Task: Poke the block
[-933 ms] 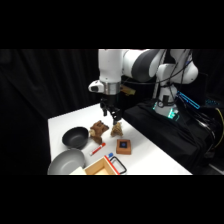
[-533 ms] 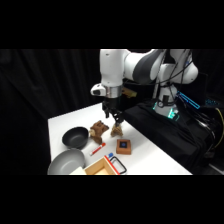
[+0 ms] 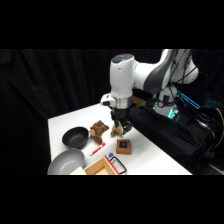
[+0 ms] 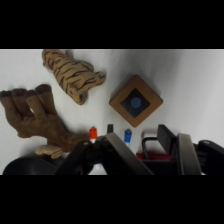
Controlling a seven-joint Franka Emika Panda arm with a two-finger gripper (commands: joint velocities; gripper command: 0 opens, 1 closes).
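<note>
The block (image 3: 123,146) is a small reddish-brown wooden square with a dark blue mark on top, lying flat on the white table (image 3: 65,122). My gripper (image 3: 121,126) hangs just behind and above it, in front of the striped tiger figure (image 3: 117,131). In the wrist view the block (image 4: 136,100) sits turned like a diamond just beyond my gripper (image 4: 137,134). The two fingers stand apart with nothing between them, so the gripper is open and not touching the block.
A brown antlered figure (image 3: 99,130) (image 4: 35,117) and the tiger figure (image 4: 70,75) lie left of the block. A black bowl (image 3: 75,136), a grey bowl (image 3: 66,162), a red marker (image 3: 97,148) and a tan wooden box with a red face and a black handle crowd the front.
The gripper has come down and shifted to the right, nearer the block. The objects on the table have not moved.
</note>
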